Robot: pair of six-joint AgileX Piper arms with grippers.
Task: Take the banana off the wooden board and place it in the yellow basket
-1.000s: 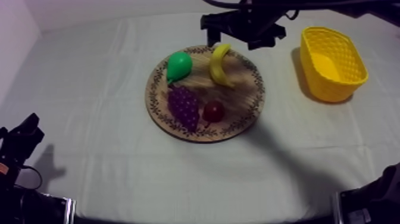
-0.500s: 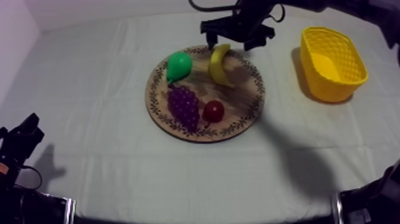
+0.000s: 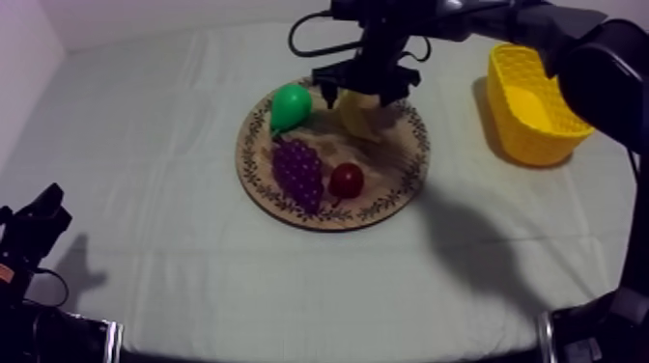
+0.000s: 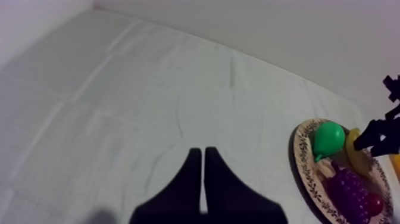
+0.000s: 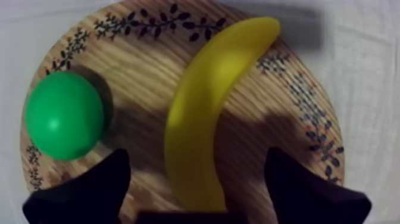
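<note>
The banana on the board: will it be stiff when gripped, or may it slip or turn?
The banana looks like smooth moulded plastic: probably stiff and light, perhaps slippery. It is curved, so a grip off its middle might let it swing. The open right gripper straddles it over the wooden board, which seems favourable.

Yellow banana (image 5: 196, 119), leaf-patterned board (image 5: 149, 24)
</note>
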